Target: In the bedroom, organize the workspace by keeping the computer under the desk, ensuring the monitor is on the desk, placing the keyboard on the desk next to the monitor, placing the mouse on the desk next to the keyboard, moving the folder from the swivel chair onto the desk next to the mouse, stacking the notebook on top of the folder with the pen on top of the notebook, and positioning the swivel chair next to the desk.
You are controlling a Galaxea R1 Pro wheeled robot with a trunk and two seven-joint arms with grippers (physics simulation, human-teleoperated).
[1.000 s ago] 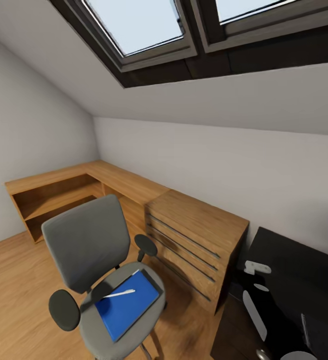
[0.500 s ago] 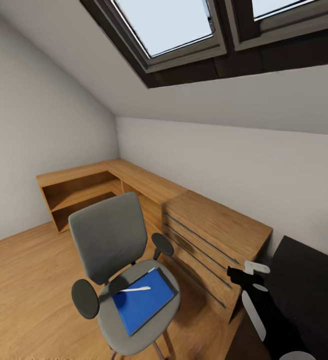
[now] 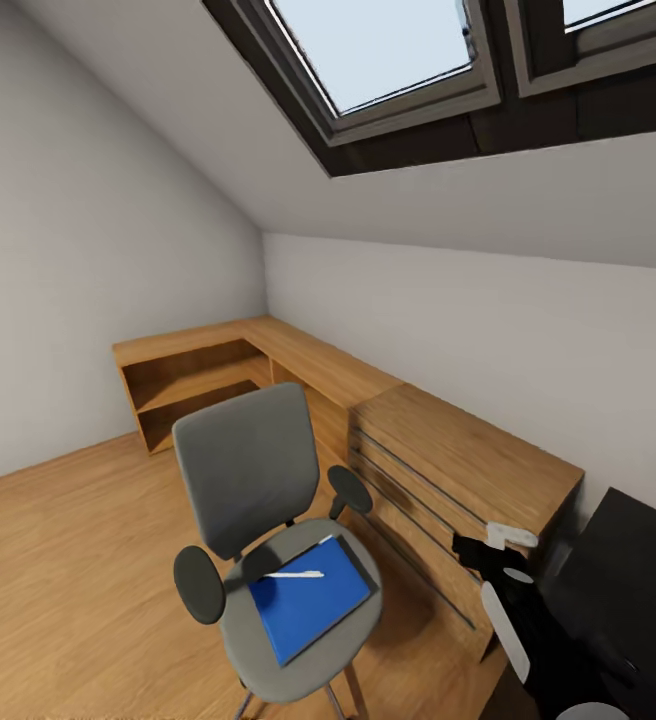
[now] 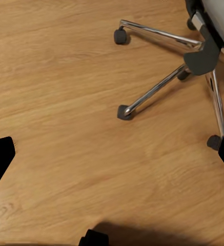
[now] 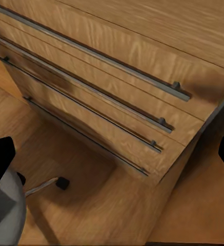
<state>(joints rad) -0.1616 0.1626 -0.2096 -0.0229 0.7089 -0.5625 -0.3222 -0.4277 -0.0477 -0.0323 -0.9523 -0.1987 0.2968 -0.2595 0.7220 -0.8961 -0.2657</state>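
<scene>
The swivel chair (image 3: 273, 545) stood on the wooden floor (image 3: 58, 560), just beside the wooden drawer unit (image 3: 448, 480). The blue folder (image 3: 311, 597) lay flat on the seat, with the pen (image 3: 293, 574) resting on top near the backrest. A thin dark edge showed along the folder's far side — probably the notebook, though this could not be confirmed. A corner of the black desk (image 3: 638, 560) was visible near the right arm.

Left gripper (image 4: 112, 154): fingertips wide apart, nothing between them, above bare floor near the chair's chrome base (image 4: 168, 87). Right gripper (image 5: 112, 154): likewise spread and empty, facing the drawer unit.

Handling judgement — the folder appeared thin, light and somewhat flexible, with a smooth cover likely to slip. Take hold at the edge nearest the seat front, pinching across the thickness. The pen looked light and free to roll, so it should be lifted off separately before the folder is tilted.
</scene>
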